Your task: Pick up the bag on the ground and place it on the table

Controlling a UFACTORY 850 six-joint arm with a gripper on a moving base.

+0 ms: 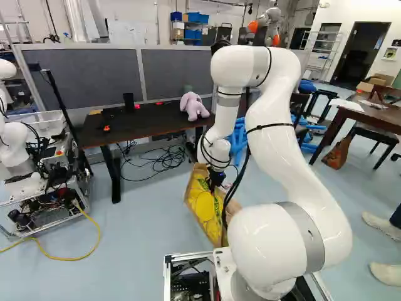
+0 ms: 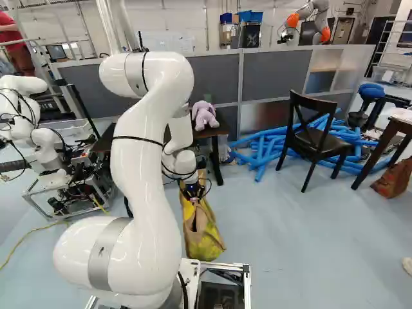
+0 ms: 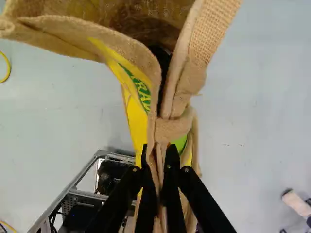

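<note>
In the right base view my gripper (image 2: pixel 193 192) points down at the top of the tan-and-yellow burlap bag (image 2: pixel 207 239), just ahead of the base. The left base view shows the bag (image 1: pixel 202 199) leaning, partly behind my arm. Seen from the wrist, the gripper (image 3: pixel 158 170) is shut on gathered burlap, one black finger on each side of it; the bag (image 3: pixel 136 109) gapes open ahead of the fingers. I cannot tell whether its bottom touches the floor. A dark table (image 1: pixel 150 127) stands beyond, against the grey partitions.
A purple plush toy (image 1: pixel 194 106), a black cup (image 1: pixel 128 101) and small items lie on the dark table. Cables (image 1: pixel 164 160) tangle beneath it. At the left stands another robot (image 1: pixel 15 147). Blue tubes (image 2: pixel 261 151) and a black chair (image 2: pixel 315 138) are to the right, near a second table (image 1: pixel 369 113).
</note>
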